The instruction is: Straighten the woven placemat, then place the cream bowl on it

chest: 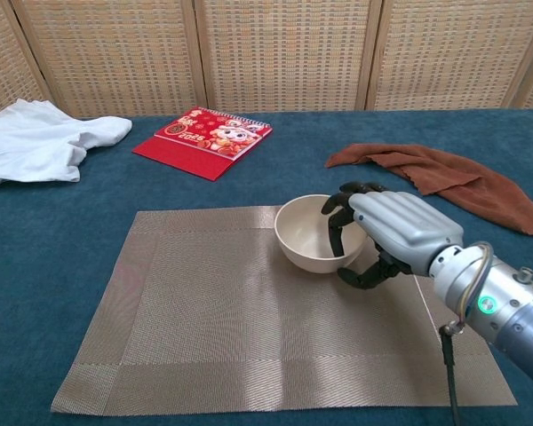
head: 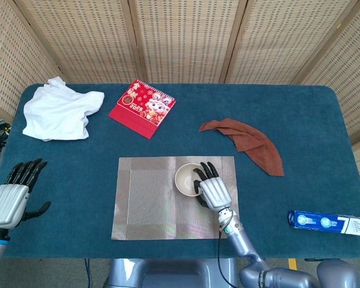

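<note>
The woven placemat [head: 150, 207] [chest: 222, 328] lies flat and square to the table's front edge. The cream bowl [head: 186, 178] [chest: 306, 238] stands upright on its right half. My right hand [head: 209, 189] [chest: 395, 232] grips the bowl's right rim, with its fingers hooked inside the bowl and its thumb under the outer wall. My left hand [head: 12, 195] hovers at the table's front left corner, fingers spread, holding nothing; the chest view does not show it.
A white cloth [head: 59, 111] [chest: 40, 138] lies at the back left, a red calendar [head: 142, 107] [chest: 202, 140] behind the mat, a brown rag [head: 249, 141] [chest: 435, 177] to the right. A blue box [head: 326, 221] sits near the front right edge.
</note>
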Controlling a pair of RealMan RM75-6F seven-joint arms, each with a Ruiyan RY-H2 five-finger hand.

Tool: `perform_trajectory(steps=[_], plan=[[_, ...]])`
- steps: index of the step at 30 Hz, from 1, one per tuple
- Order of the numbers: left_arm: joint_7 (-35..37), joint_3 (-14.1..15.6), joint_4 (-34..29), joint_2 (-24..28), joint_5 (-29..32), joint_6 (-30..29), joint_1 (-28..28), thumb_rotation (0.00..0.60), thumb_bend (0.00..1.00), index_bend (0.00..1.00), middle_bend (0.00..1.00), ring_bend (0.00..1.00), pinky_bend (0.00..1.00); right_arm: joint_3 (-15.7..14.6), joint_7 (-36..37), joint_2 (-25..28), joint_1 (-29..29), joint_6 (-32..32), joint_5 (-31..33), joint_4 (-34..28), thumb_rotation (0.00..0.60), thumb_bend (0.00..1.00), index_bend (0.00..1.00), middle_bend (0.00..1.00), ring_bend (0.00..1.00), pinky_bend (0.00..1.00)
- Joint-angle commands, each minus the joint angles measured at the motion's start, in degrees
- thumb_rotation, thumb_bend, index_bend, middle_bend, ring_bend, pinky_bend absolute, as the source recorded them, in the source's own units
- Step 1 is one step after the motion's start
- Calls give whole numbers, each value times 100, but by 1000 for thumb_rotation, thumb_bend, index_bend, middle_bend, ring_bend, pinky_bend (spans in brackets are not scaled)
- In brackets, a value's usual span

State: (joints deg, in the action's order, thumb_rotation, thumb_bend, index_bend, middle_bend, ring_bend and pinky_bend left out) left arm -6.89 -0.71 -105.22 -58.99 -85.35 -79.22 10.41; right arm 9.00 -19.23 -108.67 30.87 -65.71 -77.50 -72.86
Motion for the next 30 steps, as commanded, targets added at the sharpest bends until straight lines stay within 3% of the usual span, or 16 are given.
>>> perform_trajectory(steps=[1,7,10,21,30], plan=[[-16,5,-3,-3,-16,-8,-6,600,250,0,0,0,0,-27,-23,143,-60,-46,8,-125,600,402,461,114,0,0],[-76,11,0,-16,-2,7,-14,600,250,0,0,0,0,-74,-126,651,-262,-255,24,-471,600,374,352,49,0,0],[-180,24,2,-55,1,20,-17,600,250,0,0,0,0,-130,-58,1241,-544,-558,-1,-708,600,373,333,40,0,0],[-527,-12,71,-216,190,80,-11,600,250,0,0,0,0,-311,805,2732,-1320,-1202,-70,-1055,600,339,219,0,0,0],[-713,-48,167,-336,388,65,-49,600,250,0,0,0,0,-495,1548,3484,-1970,-1864,-257,-1020,600,328,185,0,0,0]])
